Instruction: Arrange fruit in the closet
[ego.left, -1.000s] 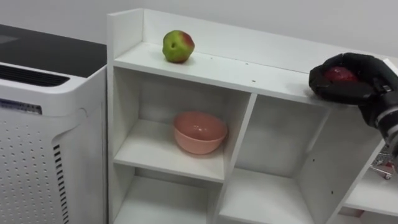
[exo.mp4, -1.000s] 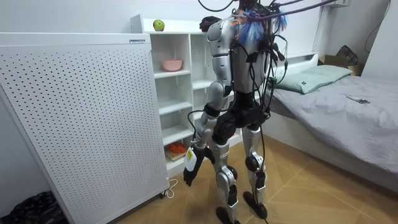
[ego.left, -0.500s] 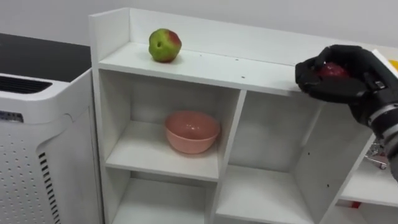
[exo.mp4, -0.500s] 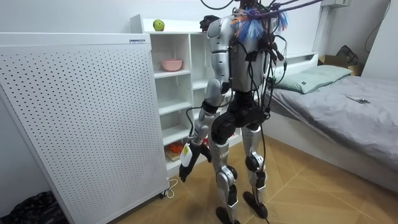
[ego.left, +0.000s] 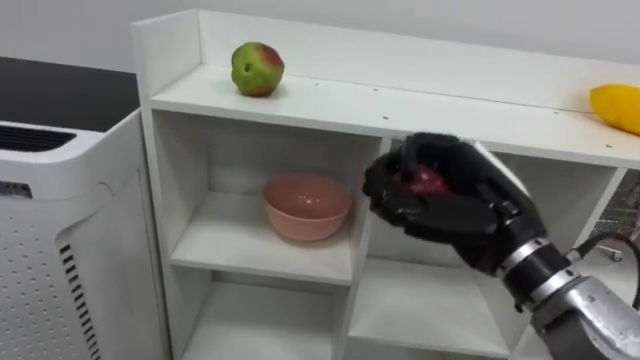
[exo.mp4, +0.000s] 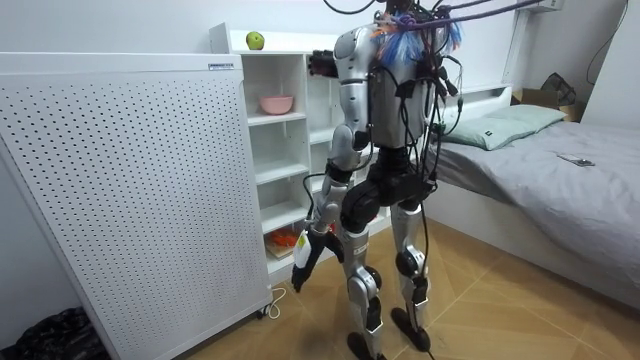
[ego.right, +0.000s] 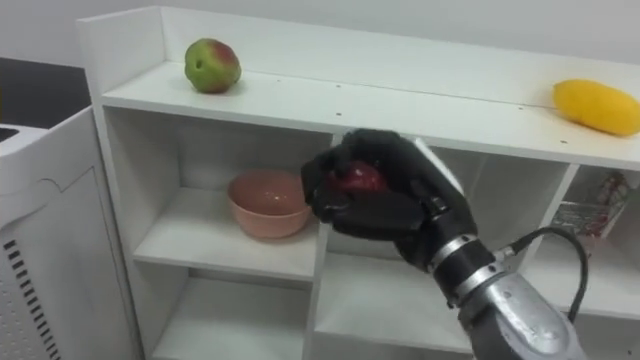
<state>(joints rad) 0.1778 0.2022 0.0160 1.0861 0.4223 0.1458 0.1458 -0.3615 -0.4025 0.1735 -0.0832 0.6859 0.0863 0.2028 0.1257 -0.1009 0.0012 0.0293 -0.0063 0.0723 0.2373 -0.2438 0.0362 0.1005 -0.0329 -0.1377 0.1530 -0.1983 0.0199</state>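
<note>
Red fruit (ego.left: 422, 181) sits enclosed in the right hand (ego.left: 455, 215), whose black fingers are clenched round it so that just a patch of skin shows between them. The hand is held in the air before the closet (ego.left: 165, 70), level with the divider between the two upper compartments, touching no board.

Judgement: the full wrap secures a round, smooth item in carriage. The fruit is not yet set down and the intended spot cannot be determined; the bowl (ego.left: 307, 207) sits in the upper left compartment, just to the hand's left.

An apple (ego.left: 257, 68) rests at the left end of the top board and a yellow fruit (ego.left: 618, 106) at the right end, well apart. That spacing suggests items are being spread out, not heaped.

The right eye view gives the yellow fruit whole, where the left eye view cuts it at the edge, and shows a wire object (ego.right: 588, 215) in the right compartment, nature unclear. The room view supplies the stance: the robot stands upright facing the closet, with a perforated panel (exo.mp4: 130, 190) to the room view's left and a bed (exo.mp4: 560, 170) to its right. The left hand (exo.mp4: 303, 262) hangs low beside the thigh, idle; its grip is fully open. Orange items (exo.mp4: 285, 240) lie on a low shelf.
</note>
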